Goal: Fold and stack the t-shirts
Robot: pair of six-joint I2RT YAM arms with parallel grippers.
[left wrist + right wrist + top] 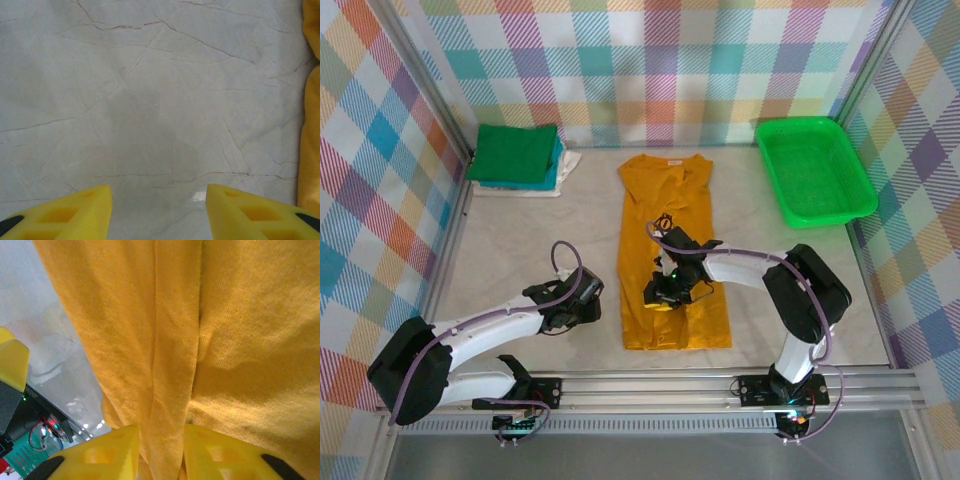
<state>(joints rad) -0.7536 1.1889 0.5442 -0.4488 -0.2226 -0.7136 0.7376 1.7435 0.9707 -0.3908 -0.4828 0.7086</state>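
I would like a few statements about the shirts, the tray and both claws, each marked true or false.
1. A fold of the yellow shirt sits between the right claw's fingers. True.
2. The left claw also grips that shirt. False: it is open over bare table.
3. The tray holds a shirt. False: nothing lies in it.
4. The folded stack lies at the far left corner. True.

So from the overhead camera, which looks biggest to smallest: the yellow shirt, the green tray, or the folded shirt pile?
1. yellow t-shirt
2. green tray
3. folded shirt pile, not far behind the tray
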